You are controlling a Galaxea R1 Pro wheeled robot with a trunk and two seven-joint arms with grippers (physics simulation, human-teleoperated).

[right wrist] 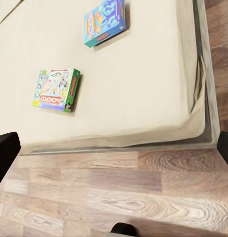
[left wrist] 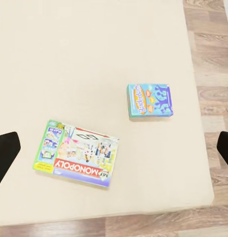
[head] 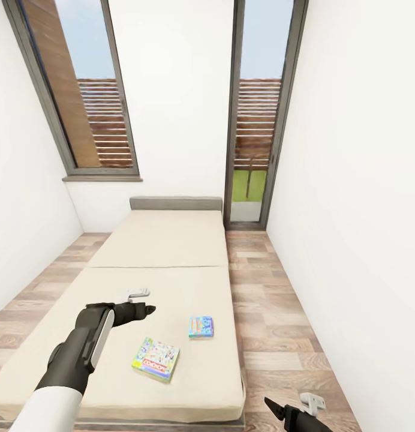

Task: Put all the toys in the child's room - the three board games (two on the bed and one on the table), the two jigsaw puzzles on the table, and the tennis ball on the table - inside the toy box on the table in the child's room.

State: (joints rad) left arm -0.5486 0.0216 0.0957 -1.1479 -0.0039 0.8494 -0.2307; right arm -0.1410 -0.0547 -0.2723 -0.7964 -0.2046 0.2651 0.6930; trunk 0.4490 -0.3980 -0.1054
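Note:
Two board games lie flat on the bed (head: 159, 252), near its foot. One is a green-edged Monopoly box (head: 156, 359) (left wrist: 76, 160) (right wrist: 57, 90). The other is a smaller blue-and-orange box (head: 201, 327) (left wrist: 149, 100) (right wrist: 105, 22), further up and to the right. My left gripper (head: 144, 302) (left wrist: 115, 150) hovers open above the mattress, up and left of both boxes, holding nothing. My right gripper (head: 291, 403) (right wrist: 115, 153) is open and empty, low over the wood floor off the bed's front right corner.
The bed's grey headboard (head: 176, 203) is against the far white wall, between a window (head: 81, 90) and a tall glass door (head: 258, 120). A strip of plank floor (head: 273, 312) runs along the bed's right side, up to the right wall.

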